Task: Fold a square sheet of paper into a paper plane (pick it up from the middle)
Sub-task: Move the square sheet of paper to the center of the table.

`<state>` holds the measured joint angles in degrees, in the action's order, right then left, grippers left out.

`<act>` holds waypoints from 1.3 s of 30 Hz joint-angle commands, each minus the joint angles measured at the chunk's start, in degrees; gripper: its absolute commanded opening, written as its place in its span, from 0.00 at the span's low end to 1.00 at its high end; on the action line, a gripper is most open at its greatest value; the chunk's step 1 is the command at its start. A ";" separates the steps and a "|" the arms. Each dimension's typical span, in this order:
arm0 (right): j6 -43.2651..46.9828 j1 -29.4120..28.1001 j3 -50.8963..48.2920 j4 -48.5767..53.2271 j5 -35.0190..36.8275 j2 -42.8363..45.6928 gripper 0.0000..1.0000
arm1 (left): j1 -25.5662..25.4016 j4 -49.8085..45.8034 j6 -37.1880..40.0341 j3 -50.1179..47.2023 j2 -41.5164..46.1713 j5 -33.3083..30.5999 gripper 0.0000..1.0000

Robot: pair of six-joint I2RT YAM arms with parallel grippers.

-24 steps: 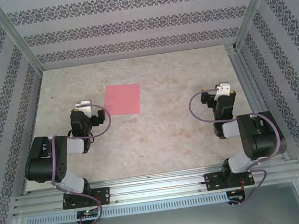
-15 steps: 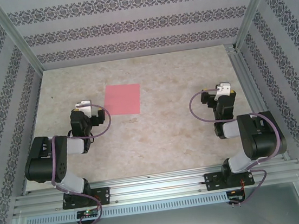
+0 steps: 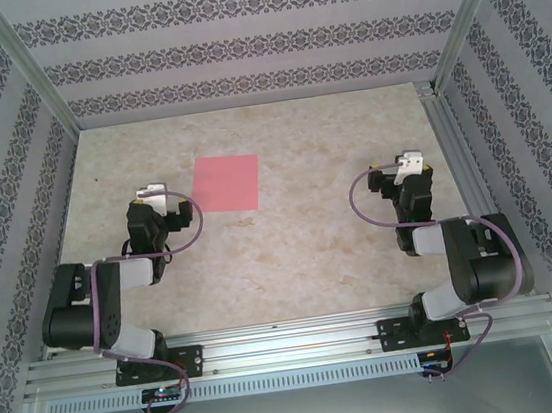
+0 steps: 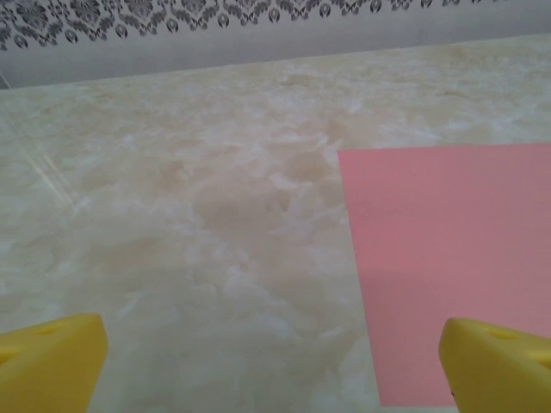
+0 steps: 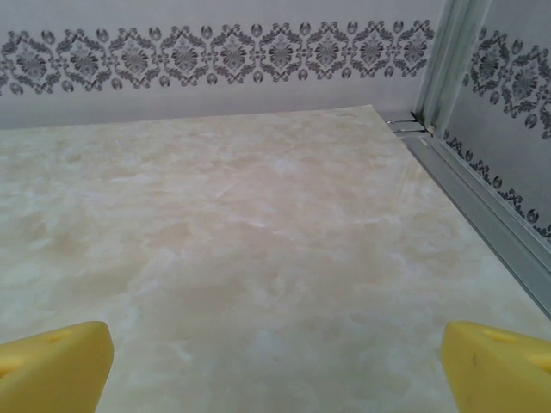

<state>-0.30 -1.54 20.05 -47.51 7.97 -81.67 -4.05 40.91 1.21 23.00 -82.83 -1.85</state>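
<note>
The square sheet of paper [image 3: 228, 183] lies flat and unfolded on the marbled table, left of centre; in the left wrist view the pink sheet [image 4: 448, 258] spreads over the right half. My left gripper [image 3: 151, 194] sits just left of the sheet's near corner, open, its yellow fingertips [image 4: 52, 361] wide apart with bare table between them [image 4: 271, 370]. My right gripper [image 3: 410, 163] stands open on the right side of the table, far from the paper, with nothing between its yellow fingertips [image 5: 495, 361].
Patterned walls enclose the table [image 3: 340, 239] on three sides. Aluminium posts and a rail [image 5: 469, 163] run along the right edge, close to the right arm. The arm bases are bolted to a rail [image 3: 293, 343] at the near edge.
Both arms have shifted slightly: their shoulders dropped a little and the grippers stayed about where they were. The paper lies as before.
</note>
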 commanded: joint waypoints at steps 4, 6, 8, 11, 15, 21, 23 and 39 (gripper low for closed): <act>-3.61 -6.13 17.52 39.99 3.53 8.43 0.98 | 1.33 -15.69 -4.84 4.56 13.99 -1.42 1.00; -9.38 -6.46 22.73 48.02 -0.21 8.00 0.98 | 1.42 -18.92 -8.82 6.02 16.75 -3.54 1.00; -17.08 -6.43 27.31 52.71 -2.69 6.70 0.98 | 1.46 -26.16 -15.37 9.30 18.08 -9.67 1.00; -30.74 -5.63 33.07 57.98 -10.21 3.14 0.98 | 2.54 -39.03 -23.59 15.91 17.08 -12.98 1.00; -38.41 -7.23 37.28 54.46 -24.51 -5.43 0.95 | 2.84 -46.95 -25.02 22.70 12.71 -5.42 1.00; -32.96 -22.84 58.92 75.75 -6.87 -20.23 0.94 | 2.82 -46.14 -26.30 22.37 10.91 1.65 1.00; -31.23 -27.75 67.36 81.32 -3.26 -26.00 0.94 | 2.82 -47.18 -26.66 22.64 10.28 2.14 1.00; -30.39 -40.13 127.61 106.65 -0.86 -69.23 0.90 | 2.83 -51.41 -27.24 26.19 4.02 9.67 1.00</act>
<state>-30.33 -41.25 143.00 53.08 5.96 -148.09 -1.76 -9.19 -24.97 45.91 -77.12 3.03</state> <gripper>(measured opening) 0.904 0.996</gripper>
